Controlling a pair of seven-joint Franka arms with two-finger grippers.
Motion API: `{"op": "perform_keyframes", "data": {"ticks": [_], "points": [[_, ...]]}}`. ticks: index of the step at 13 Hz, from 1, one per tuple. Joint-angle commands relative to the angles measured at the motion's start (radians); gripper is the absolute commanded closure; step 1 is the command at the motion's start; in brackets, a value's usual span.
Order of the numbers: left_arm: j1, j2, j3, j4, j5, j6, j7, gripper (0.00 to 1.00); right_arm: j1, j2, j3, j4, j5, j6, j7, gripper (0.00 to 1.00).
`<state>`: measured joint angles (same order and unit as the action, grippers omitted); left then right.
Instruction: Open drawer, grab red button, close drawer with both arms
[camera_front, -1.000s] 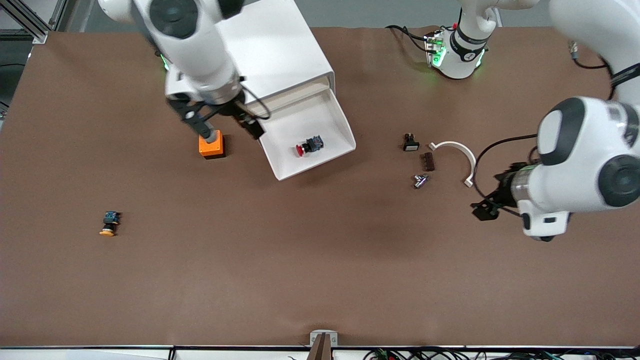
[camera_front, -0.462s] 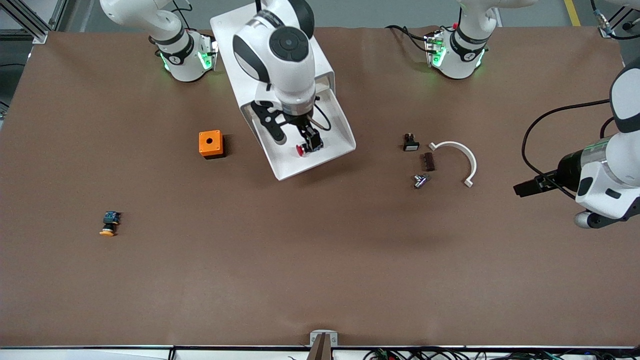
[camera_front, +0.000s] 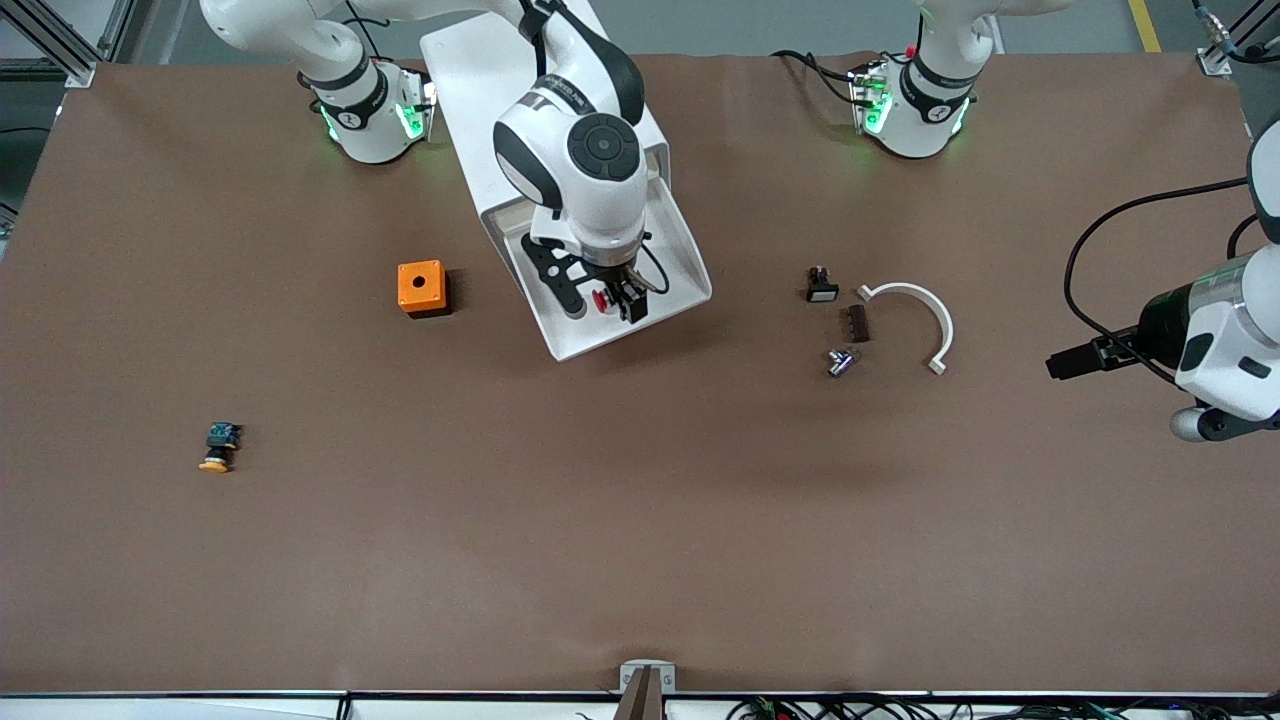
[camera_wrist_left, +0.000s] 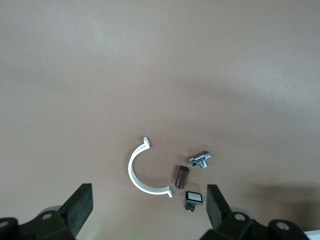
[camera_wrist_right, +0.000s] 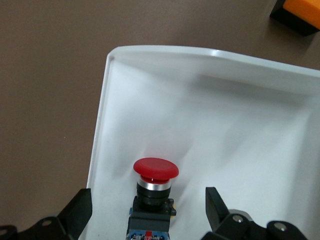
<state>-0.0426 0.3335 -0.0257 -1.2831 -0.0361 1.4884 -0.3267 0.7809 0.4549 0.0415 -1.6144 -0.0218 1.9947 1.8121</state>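
The drawer is pulled out of the white cabinet, and its white tray shows in the right wrist view. The button, with its red cap and dark body, lies in the tray. My right gripper is down in the drawer. It is open, with one finger on each side of the button's body and not closed on it. My left gripper is open and empty. It hangs over the table at the left arm's end.
An orange box with a hole stands beside the drawer. An orange-capped button lies toward the right arm's end. A white curved clip, a brown piece, a small black switch and a metal fitting lie near the left gripper.
My right gripper swung from the orange box over to the drawer and came down around the button. My left arm drew back toward its end of the table.
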Motion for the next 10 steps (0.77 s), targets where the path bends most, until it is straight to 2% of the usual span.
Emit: {"op": "perform_keyframes", "data": {"ticks": [1, 6, 8, 10], "points": [[-0.003, -0.042, -0.01, -0.038, 0.022, 0.018, 0.02, 0.0, 0.023, 0.018, -0.009, 0.027, -0.024, -0.002, 0.045, 0.0], [0.0, -0.088, -0.052, -0.053, 0.021, 0.027, 0.026, 0.0, 0.049, 0.054, -0.011, 0.044, -0.027, 0.007, 0.102, 0.0], [-0.003, -0.108, -0.074, -0.114, 0.019, 0.077, 0.015, 0.0, 0.051, 0.065, -0.011, 0.045, -0.027, 0.009, 0.124, 0.0], [-0.003, -0.129, -0.101, -0.212, 0.015, 0.194, -0.009, 0.0, 0.058, 0.076, -0.011, 0.059, -0.029, 0.007, 0.134, 0.0]]}}
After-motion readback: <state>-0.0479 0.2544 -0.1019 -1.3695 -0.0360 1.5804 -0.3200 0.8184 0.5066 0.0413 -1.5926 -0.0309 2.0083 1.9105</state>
